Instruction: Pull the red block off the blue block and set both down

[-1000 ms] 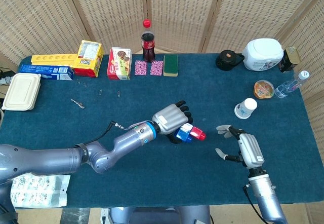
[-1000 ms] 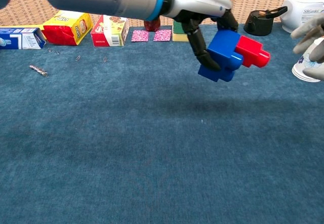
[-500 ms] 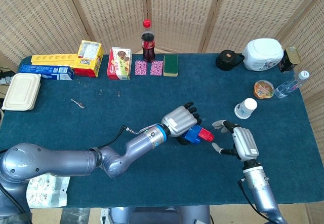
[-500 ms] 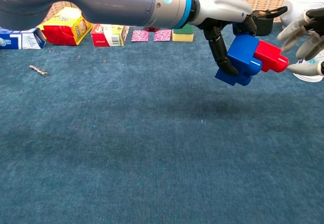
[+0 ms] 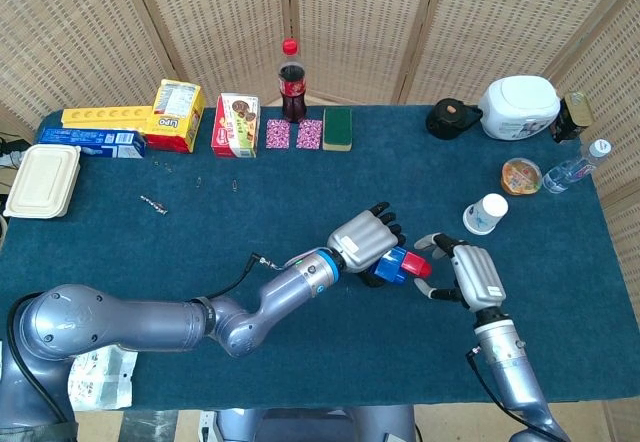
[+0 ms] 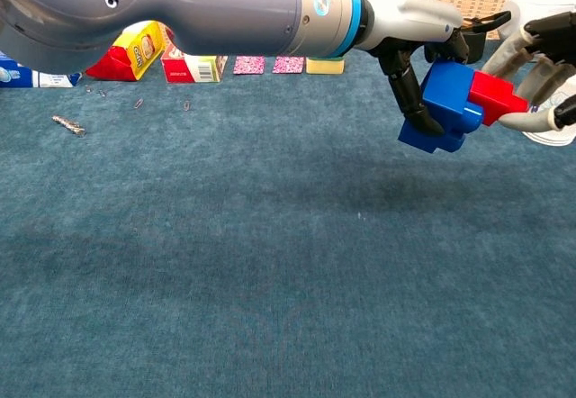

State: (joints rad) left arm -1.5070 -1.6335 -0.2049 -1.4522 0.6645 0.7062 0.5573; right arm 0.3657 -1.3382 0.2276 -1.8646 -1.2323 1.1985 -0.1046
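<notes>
My left hand (image 5: 365, 240) grips the blue block (image 5: 388, 268) and holds it above the blue cloth, right of the table's middle. The red block (image 5: 413, 263) is still plugged into the blue block's right side and points toward my right hand (image 5: 470, 274). That hand is open, with its fingers spread above and below the red block's tip. In the chest view the left hand (image 6: 409, 38) wraps dark fingers over the blue block (image 6: 448, 105). The red block (image 6: 497, 94) sits between the fingers of the right hand (image 6: 544, 65), whose thumb lies just under it.
A paper cup (image 5: 487, 213) stands just behind my right hand. A food bowl (image 5: 521, 175), a water bottle (image 5: 575, 170) and a white cooker (image 5: 518, 107) are at the back right. Boxes, a cola bottle (image 5: 291, 82) and a sponge (image 5: 337, 128) line the back edge.
My left hand has carried the joined blocks to the right. My right hand has moved left to meet them, and its fingers now straddle the red block's tip.
</notes>
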